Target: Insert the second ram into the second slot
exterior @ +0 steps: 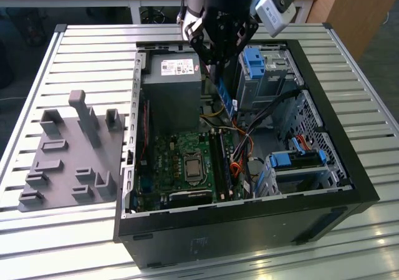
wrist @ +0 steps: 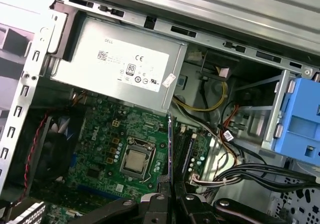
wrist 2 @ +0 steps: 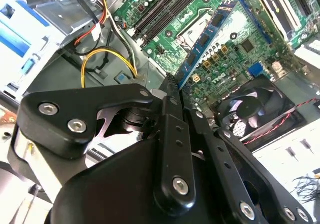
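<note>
Slatted desk (exterior: 93, 49) carries an open case (exterior: 324, 221); the pincer (wrist 2: 171, 87) grips the ram (wrist 2: 207, 34) edge-down over the board (wrist 2: 240, 52), presumably to match the slots (wrist 2: 165, 9).

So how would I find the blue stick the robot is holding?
Find the open black computer case lying on the slatted table. Over its green board, the robot's fingers pinch the second ram, a thin, long stick. It is flat, blue and dotted with dark chips, unlike the round yellow cables nearby.
</note>
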`<state>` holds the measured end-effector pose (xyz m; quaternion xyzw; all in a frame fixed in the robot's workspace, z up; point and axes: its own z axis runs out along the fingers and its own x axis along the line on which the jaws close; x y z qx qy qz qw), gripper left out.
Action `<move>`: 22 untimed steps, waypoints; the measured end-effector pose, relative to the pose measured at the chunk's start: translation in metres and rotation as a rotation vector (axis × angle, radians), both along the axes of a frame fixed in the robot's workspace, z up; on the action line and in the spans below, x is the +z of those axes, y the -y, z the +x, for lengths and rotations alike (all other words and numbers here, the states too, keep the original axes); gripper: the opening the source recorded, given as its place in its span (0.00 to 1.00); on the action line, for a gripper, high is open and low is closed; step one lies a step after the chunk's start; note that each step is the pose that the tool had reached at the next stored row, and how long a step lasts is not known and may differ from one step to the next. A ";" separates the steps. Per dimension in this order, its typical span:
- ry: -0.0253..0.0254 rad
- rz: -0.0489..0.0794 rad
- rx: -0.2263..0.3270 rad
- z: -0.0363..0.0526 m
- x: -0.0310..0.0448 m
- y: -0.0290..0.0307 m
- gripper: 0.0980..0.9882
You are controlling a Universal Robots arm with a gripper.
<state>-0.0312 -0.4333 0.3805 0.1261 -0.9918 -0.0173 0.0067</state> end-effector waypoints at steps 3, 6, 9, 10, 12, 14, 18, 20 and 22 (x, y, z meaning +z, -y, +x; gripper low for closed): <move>-0.0001 -0.001 -0.043 0.0000 -0.0004 0.0000 0.04; -0.0001 -0.001 -0.083 0.0000 -0.0007 0.0000 0.04; 0.0000 -0.001 -0.111 0.0000 -0.0010 -0.0001 0.04; -0.0001 -0.001 -0.119 0.0000 -0.0011 0.0000 0.04; -0.0001 -0.001 -0.135 0.0000 -0.0013 -0.0001 0.04; -0.0001 -0.001 -0.158 0.0000 -0.0016 -0.0001 0.04; -0.0001 -0.001 -0.189 0.0000 -0.0019 -0.0001 0.04; -0.0001 -0.001 -0.204 0.0000 -0.0021 0.0000 0.04; -0.0001 -0.001 -0.213 0.0000 -0.0023 -0.0001 0.04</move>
